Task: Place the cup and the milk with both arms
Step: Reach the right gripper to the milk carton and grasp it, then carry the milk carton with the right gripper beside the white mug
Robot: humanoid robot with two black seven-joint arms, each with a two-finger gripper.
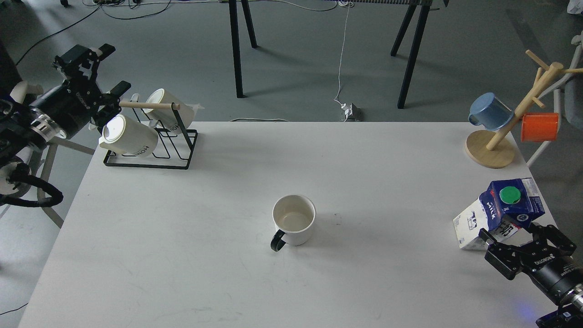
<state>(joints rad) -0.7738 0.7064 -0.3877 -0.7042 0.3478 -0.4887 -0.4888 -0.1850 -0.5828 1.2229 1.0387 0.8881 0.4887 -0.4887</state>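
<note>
The cup (pixel 294 219), a white mug with a black loop handle at its near left, stands upright in the middle of the white table (pixel 182 255). The milk (pixel 498 214), a blue and white carton with a green cap, stands near the right edge. My right gripper (pixel 512 234) is open, just in front of the carton's base, its fingers spread to either side of the near lower corner. My left gripper (pixel 107 68) is open and empty, raised off the table's far left corner beside the mug rack.
A black wire rack (pixel 152 136) with a wooden bar holds two cream lettered mugs at the back left. A wooden mug tree (pixel 505 123) with a blue mug (pixel 491 111) and an orange cup (pixel 539 127) stands at the back right.
</note>
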